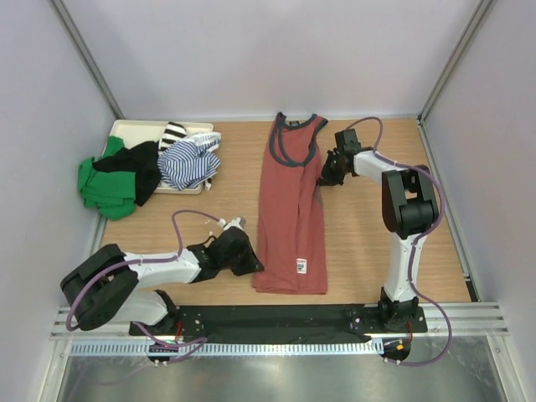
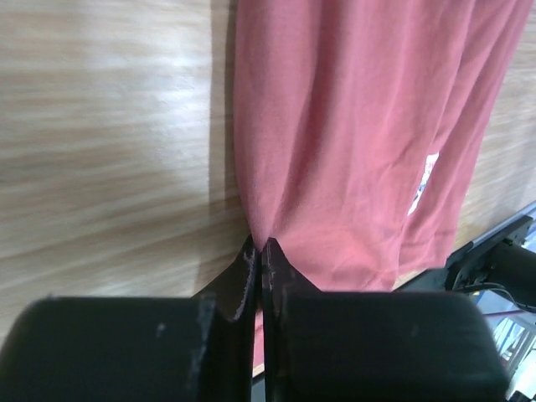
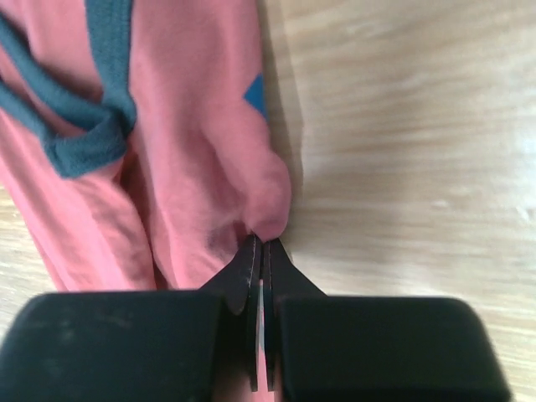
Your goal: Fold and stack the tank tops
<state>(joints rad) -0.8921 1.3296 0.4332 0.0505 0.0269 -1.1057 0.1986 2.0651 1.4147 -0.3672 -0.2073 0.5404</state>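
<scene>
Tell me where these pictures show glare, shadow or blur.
Top external: even light, all sharp. Left wrist: pale glare on the table beside the top; jaws blurred. Right wrist: dark shadow along the top's right edge; jaws blurred.

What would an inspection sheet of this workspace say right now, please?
Surface: wooden table.
Job's things: red tank top laid out lengthwise, neck farthest; striped top, green garment and black garment heaped on and beside a tray.
Clutter: nothing seen.
Grippers: left gripper shut on the red tank top's left edge near the hem; right gripper shut on its right edge near the armhole.
Cables: purple cable looping along each arm.
Surroundings: white walls.
</scene>
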